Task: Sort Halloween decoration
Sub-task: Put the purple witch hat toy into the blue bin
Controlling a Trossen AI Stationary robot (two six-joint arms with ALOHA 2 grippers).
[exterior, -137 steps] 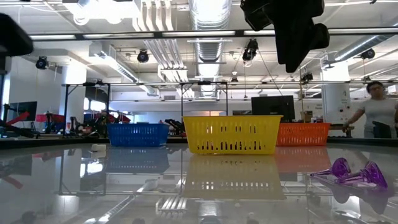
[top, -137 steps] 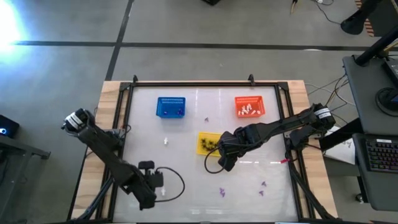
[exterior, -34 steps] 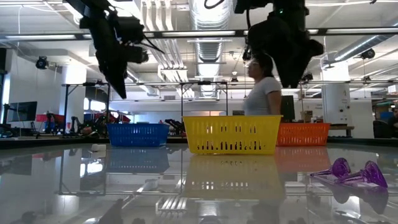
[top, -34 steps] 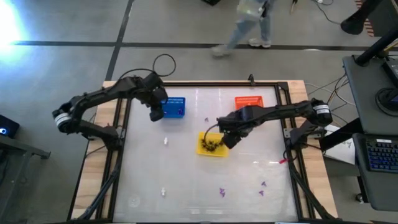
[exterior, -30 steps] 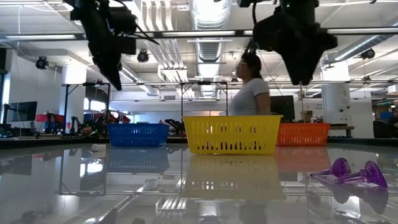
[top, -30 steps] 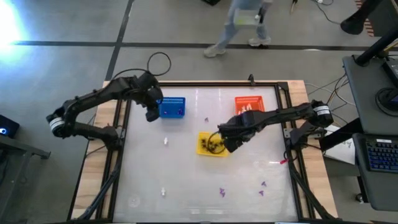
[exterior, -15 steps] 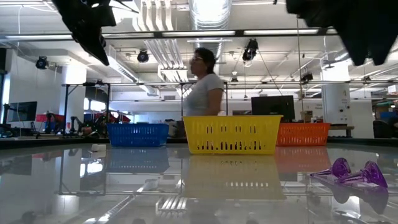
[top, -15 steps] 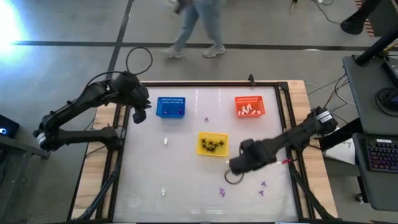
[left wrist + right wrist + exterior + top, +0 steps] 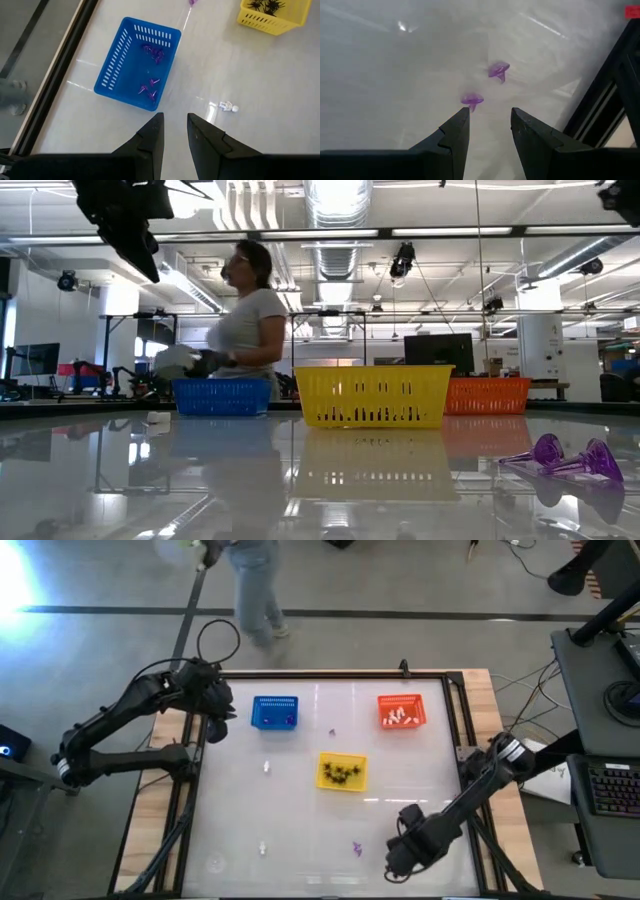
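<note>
We read the high view from left to right. The left claw (image 9: 217,726) sits at the upper left of the frame, over the counter's (image 9: 300,840) left edge, just left of the blue basket (image 9: 274,712). In its wrist view the left claw (image 9: 174,131) is released, with a narrow gap between the fingers and nothing in it. That view shows purple trinkets (image 9: 151,86) inside the blue basket and one white trinket (image 9: 228,106) on the bare counter beyond it.

Two white trinkets lie loose left of centre: one (image 9: 268,767) below the blue basket, one (image 9: 263,849) near the lower edge. A single purple trinket (image 9: 332,732) lies between the blue basket and the orange basket (image 9: 401,711). The yellow basket (image 9: 342,772) stands at centre and holds black spiders (image 9: 340,773). The orange basket, at upper right, holds white trinkets (image 9: 401,717). Two purple trinkets lie at lower centre.

The right claw (image 9: 398,855) is at the lower right of the frame, low over the counter. In its wrist view the right claw (image 9: 489,131) is released and empty. Two purple trinkets lie just ahead of the fingertips, the nearer one (image 9: 472,100) almost between them, the farther one (image 9: 498,70) just beyond.

In the low view a person (image 9: 247,320) stands behind the blue basket.
</note>
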